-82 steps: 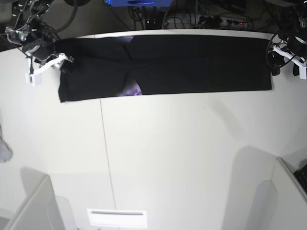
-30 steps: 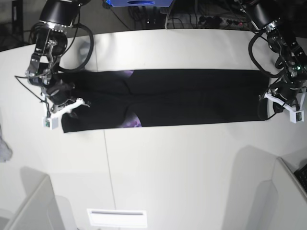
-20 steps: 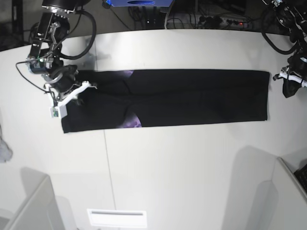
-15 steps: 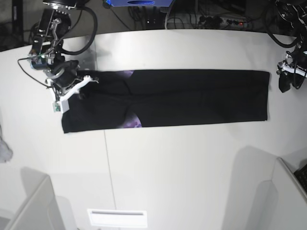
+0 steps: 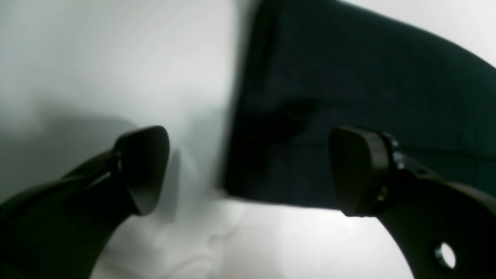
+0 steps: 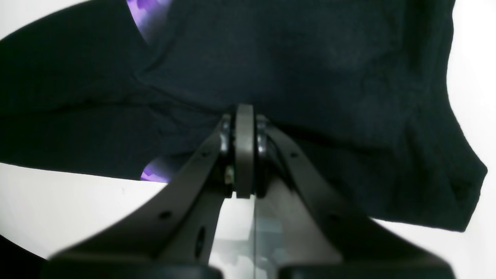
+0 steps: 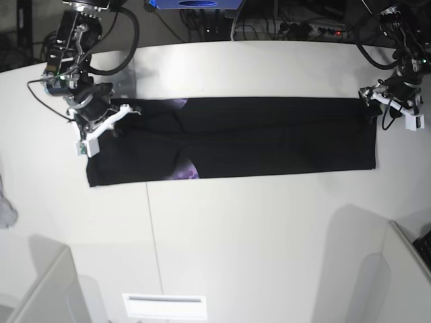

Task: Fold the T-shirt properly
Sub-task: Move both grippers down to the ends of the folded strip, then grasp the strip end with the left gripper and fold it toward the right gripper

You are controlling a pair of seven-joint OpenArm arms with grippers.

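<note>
The T-shirt (image 7: 269,138) lies as a long black band across the white table (image 7: 256,235), purple print peeking near its left part. The right gripper (image 6: 244,116) has its jaws pressed together at the cloth's left end; whether cloth is pinched is unclear. The left gripper (image 5: 248,166) stands wide apart, empty, over the band's right corner.

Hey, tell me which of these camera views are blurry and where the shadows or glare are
Left wrist view: soft all over, the end effector fingers and T-shirt edge smeared, a grey shadow on the table. Right wrist view: cloth fairly sharp, near fingers blurred, table overexposed. Base view: sharp but bowed by the wide lens, with large soft shadows at lower right.
</note>
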